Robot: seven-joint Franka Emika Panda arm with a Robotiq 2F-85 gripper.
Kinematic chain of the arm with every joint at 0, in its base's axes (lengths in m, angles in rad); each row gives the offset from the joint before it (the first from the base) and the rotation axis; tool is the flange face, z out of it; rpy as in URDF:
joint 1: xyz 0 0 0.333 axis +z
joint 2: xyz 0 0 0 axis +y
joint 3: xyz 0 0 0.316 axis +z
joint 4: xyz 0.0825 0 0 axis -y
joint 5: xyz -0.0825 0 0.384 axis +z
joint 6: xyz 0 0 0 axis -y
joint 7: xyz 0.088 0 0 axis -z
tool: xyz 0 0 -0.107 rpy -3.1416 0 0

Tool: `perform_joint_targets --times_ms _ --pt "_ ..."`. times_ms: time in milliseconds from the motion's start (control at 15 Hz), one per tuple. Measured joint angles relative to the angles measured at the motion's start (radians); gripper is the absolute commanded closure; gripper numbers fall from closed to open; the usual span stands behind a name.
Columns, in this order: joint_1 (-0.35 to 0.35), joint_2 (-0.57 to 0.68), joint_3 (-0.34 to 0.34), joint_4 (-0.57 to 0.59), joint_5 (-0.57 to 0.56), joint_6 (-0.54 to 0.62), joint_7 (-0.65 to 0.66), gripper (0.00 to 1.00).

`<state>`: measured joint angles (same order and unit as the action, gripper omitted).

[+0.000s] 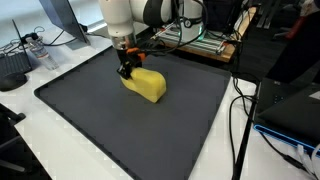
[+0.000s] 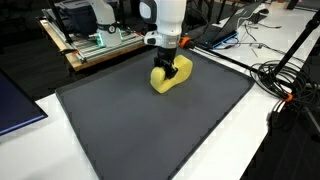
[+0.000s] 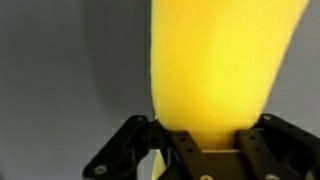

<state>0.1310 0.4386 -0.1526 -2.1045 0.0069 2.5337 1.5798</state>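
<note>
- The gripper (image 1: 126,70) stood low over the dark mat (image 1: 120,135), hanging straight down from the white arm (image 1: 122,20).
- It was clenched on the yellow block (image 1: 148,86), one black finger on either side of it.
- In the wrist view the fingers (image 3: 150,145) pressed against the block (image 3: 225,70) from both sides, and the yellow body ran away from the gripper (image 3: 203,138) towards the top of the picture.
- The block (image 2: 160,83) rested on the mat (image 2: 150,135), in the part nearer the robot's base. From where I stood I could not tell whether the gripped end was lifted off the surface.
- The gripper (image 2: 171,68) covered the upper part of the block in that exterior view.
- The mat lay on a white table (image 1: 45,150).
- A bundle of black cables (image 2: 285,85) trailed just off one edge of the mat.
- A wooden board with equipment (image 2: 90,45) stood behind the arm, well apart from the block.
</note>
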Motion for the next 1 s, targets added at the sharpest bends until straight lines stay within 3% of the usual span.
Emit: perform_joint_targets --times_ms 1000 --pt "0.003 0.0 -0.002 0.001 -0.009 0.0 0.028 0.96"
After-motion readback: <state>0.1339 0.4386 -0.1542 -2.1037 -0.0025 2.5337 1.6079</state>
